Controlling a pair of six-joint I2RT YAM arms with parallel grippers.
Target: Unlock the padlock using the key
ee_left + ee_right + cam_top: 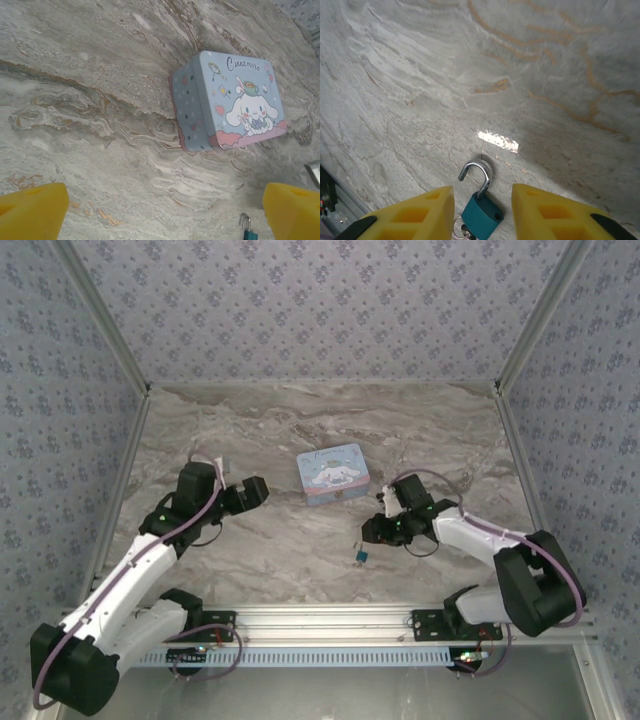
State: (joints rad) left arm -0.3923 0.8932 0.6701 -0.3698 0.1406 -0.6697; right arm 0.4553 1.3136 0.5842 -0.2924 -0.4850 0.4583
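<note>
padlock [481, 216] on table near right gripper [482, 197]

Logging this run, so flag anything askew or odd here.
The teal padlock lies on the marble table with its shackle swung open, one end free of the body. The Cinnamoroll tin looks closed and intact.

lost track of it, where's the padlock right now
The padlock lies on the table near its front edge, just off the right gripper, nearer the arms than the tin.
</note>
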